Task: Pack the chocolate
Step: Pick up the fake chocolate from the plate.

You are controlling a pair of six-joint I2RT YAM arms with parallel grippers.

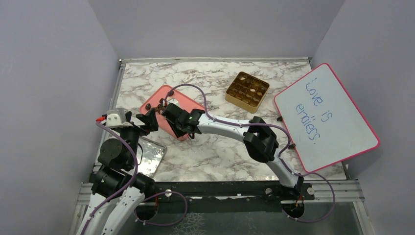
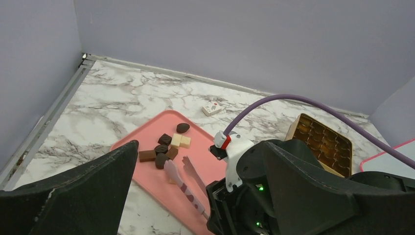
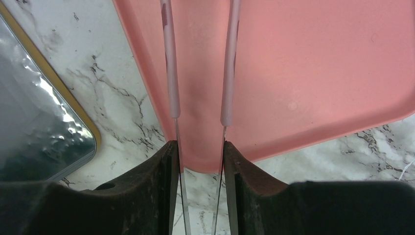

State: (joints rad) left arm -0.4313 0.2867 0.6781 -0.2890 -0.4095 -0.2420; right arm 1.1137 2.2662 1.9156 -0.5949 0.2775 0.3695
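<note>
Several small chocolate pieces (image 2: 165, 146), dark brown, tan and cream, lie clustered on the far part of a pink tray (image 2: 147, 188); the tray also shows in the top view (image 1: 182, 102). My right gripper (image 3: 200, 161) is shut on the pink tweezers (image 3: 169, 73), whose open tips (image 2: 172, 169) rest by the chocolate. My left gripper (image 2: 200, 145) is open and empty, high at the tray's left edge (image 1: 149, 119), just beside the right gripper (image 1: 172, 113). The gold gridded box (image 1: 247, 89) stands at the back right.
A whiteboard with a pink rim (image 1: 325, 117) lies tilted at the right. A silver lid with a gold edge (image 1: 150, 155) lies near the left arm's base and shows in the right wrist view (image 3: 39, 117). A small white object (image 2: 211, 108) lies behind the tray.
</note>
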